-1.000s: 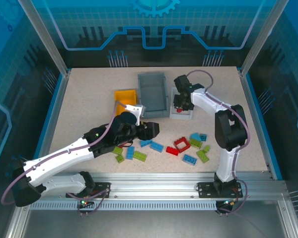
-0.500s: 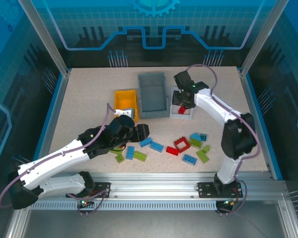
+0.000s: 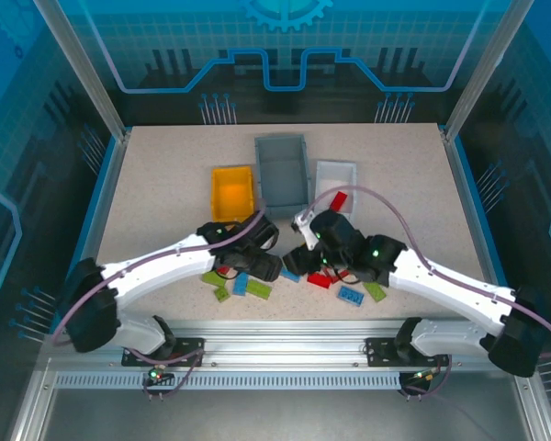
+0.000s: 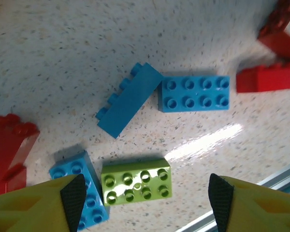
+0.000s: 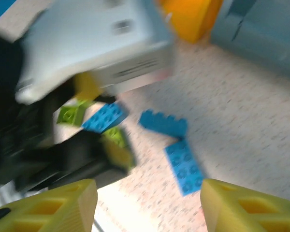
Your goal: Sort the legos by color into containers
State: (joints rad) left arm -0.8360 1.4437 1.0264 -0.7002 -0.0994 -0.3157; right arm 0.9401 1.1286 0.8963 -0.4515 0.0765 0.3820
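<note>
Speckled bench (image 3: 156, 193) with three bins and loose bricks.
A yellow bin (image 3: 231, 170), a grey bin (image 3: 281, 139) and a white bin (image 3: 336, 165) stand side by side toward the back. Red bricks (image 3: 318, 281), blue bricks (image 3: 351, 295) and green bricks (image 3: 258, 289) lie scattered near the front edge.

Left arm (image 3: 156, 271): white moulded shell links joined by black joint housings. Right arm (image 3: 450, 287) was of the same build and colours. Each stood on a black base plate, left base (image 3: 170, 347) and right base (image 3: 409, 347). A thin lavender-grey left cable (image 3: 62, 317) ran along the left arm, and a matching right cable (image 3: 372, 191) ran along the right.

Left gripper (image 4: 144, 203): yellow plastic fingers (image 4: 31, 210) faced with black pads (image 4: 73, 198). Right gripper (image 5: 150, 203): yellow right fingers (image 5: 48, 205) with recessed, ribbed pockets in the top face.
</note>
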